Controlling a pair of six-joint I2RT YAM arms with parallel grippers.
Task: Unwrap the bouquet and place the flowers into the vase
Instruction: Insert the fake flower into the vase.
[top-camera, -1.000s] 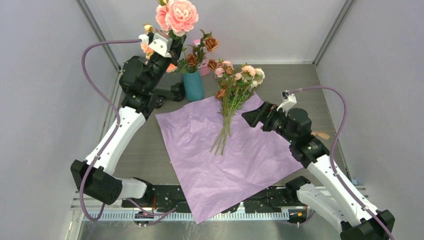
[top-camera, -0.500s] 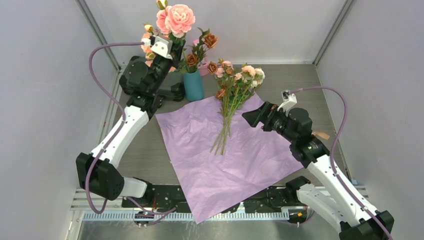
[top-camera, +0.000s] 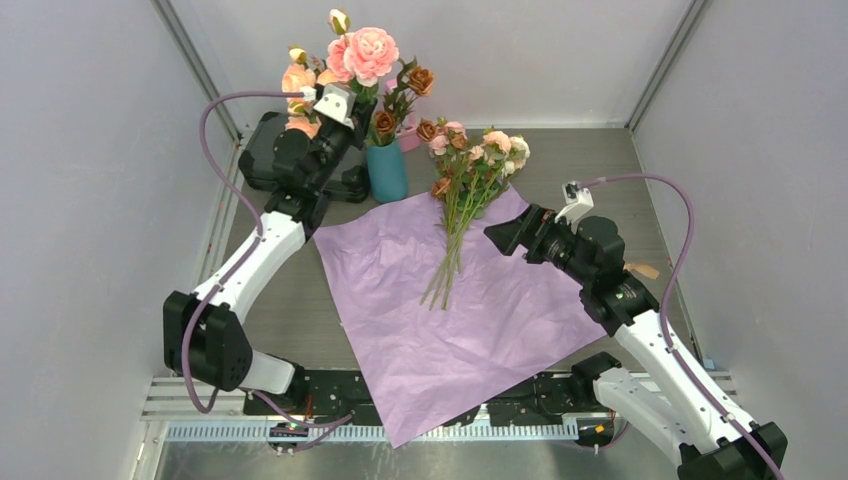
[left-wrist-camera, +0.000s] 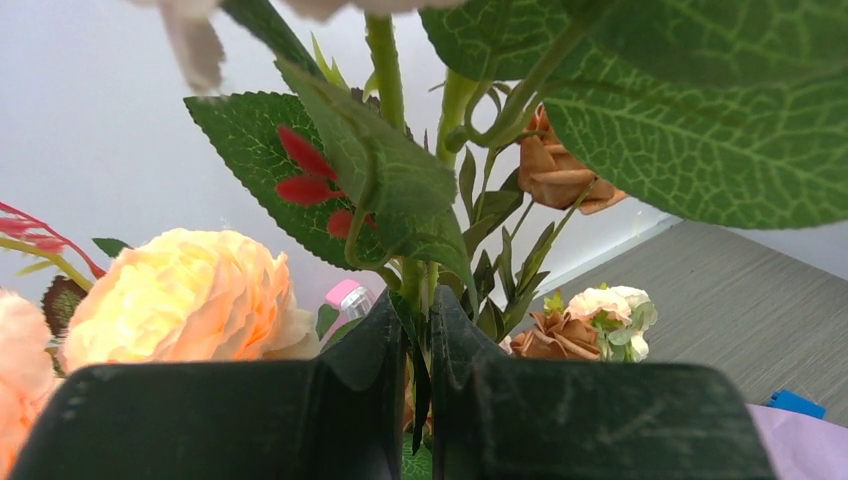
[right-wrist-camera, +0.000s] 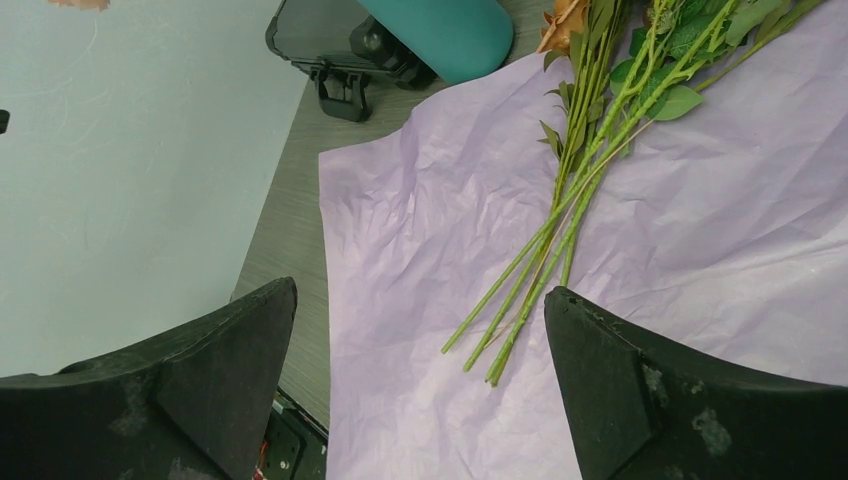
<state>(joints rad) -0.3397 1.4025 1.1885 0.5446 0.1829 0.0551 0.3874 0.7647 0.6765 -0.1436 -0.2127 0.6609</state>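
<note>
Left gripper (left-wrist-camera: 418, 340) pinched shut on upright leafy green stem (left-wrist-camera: 385, 60), tall teal-blue cylindrical vase (top-camera: 387, 172) below and just right, near table's (top-camera: 640, 160) far edge. Right gripper (right-wrist-camera: 420, 290) wide apart, empty, nearer small pink-cream-brown roses (top-camera: 460, 210) lying stems-nearward on crinkled lilac paper (top-camera: 480, 330).

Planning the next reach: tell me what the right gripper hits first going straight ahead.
Probably the teal-blue vase or the black case beside it; the open right gripper points nearly level toward them, well above the flower stems, though depth is unclear.
</note>
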